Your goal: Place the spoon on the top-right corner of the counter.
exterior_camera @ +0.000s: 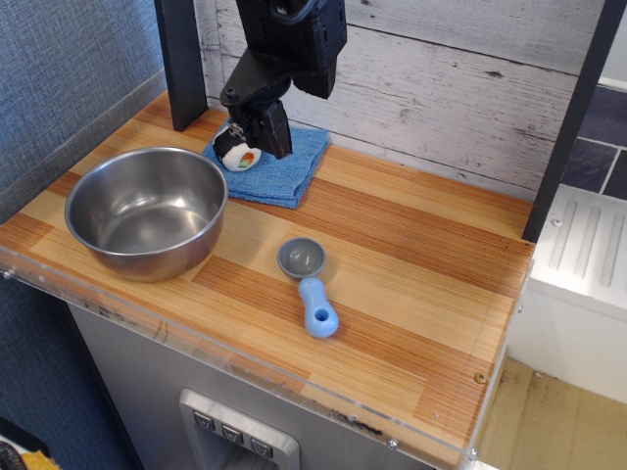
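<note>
Spoon (pixel 307 284) lies flat near the middle of the desk (pixel 411 245), closer to the front edge, grey bowl end toward the back, blue handle toward the front. Nothing touching it.

Handling guess: small plastic piece, so light and stiff, not fragile; smooth surface may slip or skate on the wood when nudged. Best hold looks like the thick handle, pinched across its width from above. The round bowl end is wider and shallower, so a worse grip.

Gripper (pixel 257 132) hangs over the blue cloth (pixel 274 166) at the back-left, well apart from the spoon. The jaws are spread. A small white object (pixel 238 155) lies on the cloth below the tips; contact unclear.

Steel bowl (pixel 147 211) occupies the left side, just left of the spoon, not touching. Dark post (pixel 573 117) stands at the back-right corner, so keep the arm off it on approach. Path from spoon to that corner looks bare.
</note>
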You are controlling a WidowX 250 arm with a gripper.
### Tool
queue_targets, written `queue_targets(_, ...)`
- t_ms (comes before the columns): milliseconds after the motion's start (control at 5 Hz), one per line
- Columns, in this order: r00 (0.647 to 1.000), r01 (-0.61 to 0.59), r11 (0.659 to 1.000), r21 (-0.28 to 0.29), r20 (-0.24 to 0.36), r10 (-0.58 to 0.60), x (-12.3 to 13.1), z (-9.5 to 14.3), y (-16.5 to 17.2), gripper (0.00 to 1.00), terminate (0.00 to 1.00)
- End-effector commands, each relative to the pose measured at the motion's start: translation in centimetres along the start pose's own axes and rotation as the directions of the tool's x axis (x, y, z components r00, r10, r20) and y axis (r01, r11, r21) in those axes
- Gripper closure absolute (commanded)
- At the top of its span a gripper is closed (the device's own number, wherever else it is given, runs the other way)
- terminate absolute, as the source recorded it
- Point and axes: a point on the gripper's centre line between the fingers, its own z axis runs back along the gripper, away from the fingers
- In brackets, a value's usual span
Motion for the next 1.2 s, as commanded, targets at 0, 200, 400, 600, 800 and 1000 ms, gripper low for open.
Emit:
queue_targets(0, 1.0, 0.0, 1.0, 0.0, 0.0, 0.0, 0.0, 0.0, 0.0, 0.0, 0.0)
queue_targets(200, 0.965, 0.26, 0.965, 0.005, -0.004, -0.26, 0.0, -0.3, 1.9, 0.0, 0.0)
queue_targets(400, 0.89, 0.456, 0.89, -0.022, 0.025, -0.456, 1.1, -0.5, 2.4, 0.0, 0.0)
queue_targets(600, 0.798, 0.602, 0.799, -0.022, 0.067, -0.599, 2.2, -0.9, 1.0, 0.0, 0.0)
queue_targets(800, 0.747, 0.661, 0.749, -0.036, 0.13, -0.652, 3.8, -2.0, -1.2, 0.0, 0.0)
queue_targets(1000, 0.687, 0.722, 0.69, -0.055, 0.18, -0.704, 5.0, -2.6, -3.3, 0.0, 0.0)
